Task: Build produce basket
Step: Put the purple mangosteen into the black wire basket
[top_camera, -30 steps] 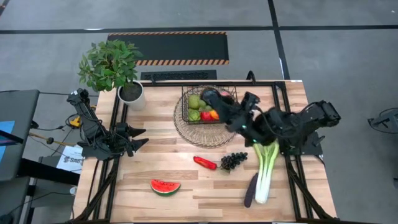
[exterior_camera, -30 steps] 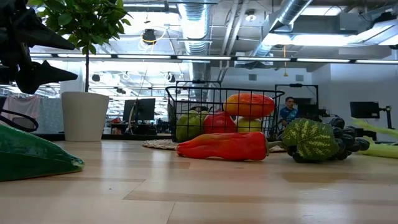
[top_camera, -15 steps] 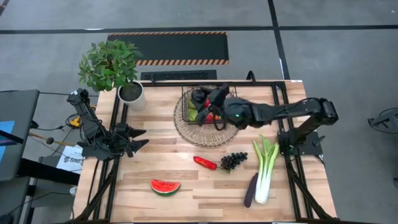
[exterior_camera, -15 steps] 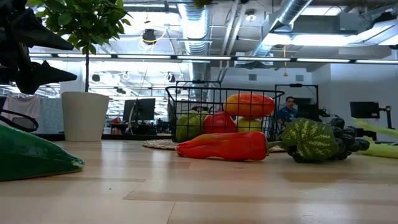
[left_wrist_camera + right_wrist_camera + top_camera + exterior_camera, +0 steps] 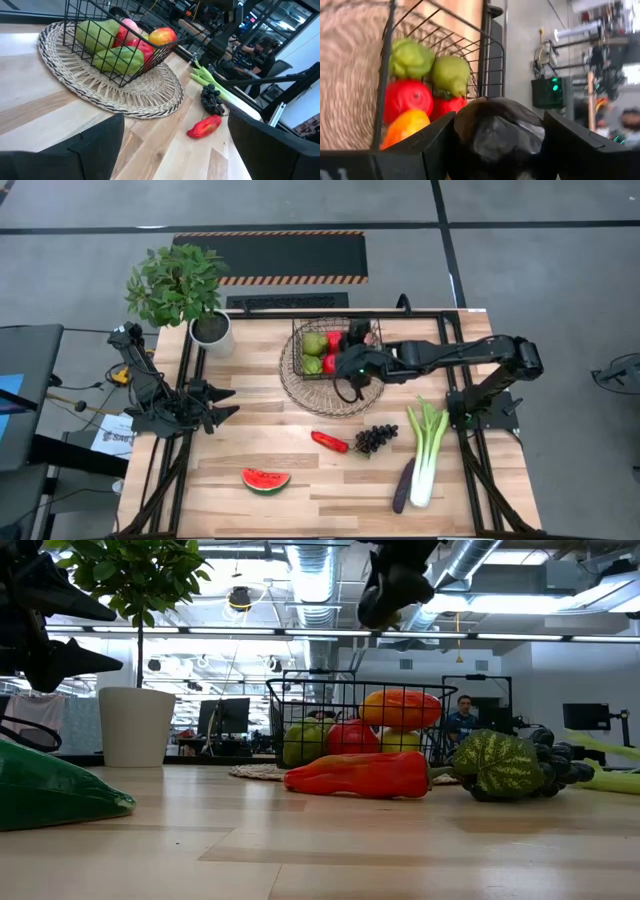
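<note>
The dark wire basket point(image 5: 335, 323) stands on a round woven tray point(image 5: 300, 392). It holds green pears point(image 5: 451, 75), a red apple point(image 5: 406, 99) and an orange mango point(image 5: 405, 127). My right gripper point(image 5: 350, 368) hangs above the basket's right side, shut on a dark glossy rounded fruit point(image 5: 495, 131). In the low view that gripper point(image 5: 392, 588) shows high above the basket point(image 5: 300, 710). On the table lie a red chili point(image 5: 330, 442), dark grapes point(image 5: 375, 438), a watermelon slice point(image 5: 266, 479), a leek point(image 5: 428, 450) and an eggplant point(image 5: 403, 485). My left gripper point(image 5: 218, 405) waits open at the left edge. My right gripper pinches the dark rounded fruit point(image 5: 492, 120) between its two fingers point(image 5: 427, 150), one on either side of it. The fruit is lifted clear, well above the basket's rim point(image 5: 492, 45). Which part of the fruit the pads are on does not show.
A leafy plant in a white pot point(image 5: 212, 332) stands at the far left of the table. Bare wood lies between the tray and the watermelon slice. In the left wrist view the chili point(image 5: 205, 127) and grapes point(image 5: 212, 100) lie to the right of the tray. A person sits in the room behind.
My right arm has stretched out from a raised, folded pose and come down over the basket, carrying the dark fruit. Its gripper has come lower and now shows at the top of the low view.
</note>
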Tool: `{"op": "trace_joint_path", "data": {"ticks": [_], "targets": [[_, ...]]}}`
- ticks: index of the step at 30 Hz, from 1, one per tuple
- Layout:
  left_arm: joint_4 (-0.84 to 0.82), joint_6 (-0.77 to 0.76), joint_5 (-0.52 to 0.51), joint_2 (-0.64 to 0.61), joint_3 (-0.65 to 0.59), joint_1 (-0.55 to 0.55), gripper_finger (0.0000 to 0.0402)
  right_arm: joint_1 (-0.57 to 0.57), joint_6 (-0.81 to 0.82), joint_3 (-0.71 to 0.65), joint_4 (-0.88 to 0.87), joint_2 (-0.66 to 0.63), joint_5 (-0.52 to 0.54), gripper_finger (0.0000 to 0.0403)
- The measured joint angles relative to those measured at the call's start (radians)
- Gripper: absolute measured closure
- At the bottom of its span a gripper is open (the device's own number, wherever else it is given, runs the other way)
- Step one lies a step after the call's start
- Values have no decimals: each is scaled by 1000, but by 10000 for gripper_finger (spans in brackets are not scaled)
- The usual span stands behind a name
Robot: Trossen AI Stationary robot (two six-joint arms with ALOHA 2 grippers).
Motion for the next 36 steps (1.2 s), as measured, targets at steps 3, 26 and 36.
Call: {"op": "trace_joint_path", "data": {"ticks": [3,26,36], "targets": [[0,0,-5,0,0,0,60,-1,-111,0,1,0,0,116],[-14,26,-3,0,1,0,60,-139,-562,-1,-26,323,285,116],[-15,29,-3,0,1,0,60,-135,-291,8,1,254,273,116]]}}
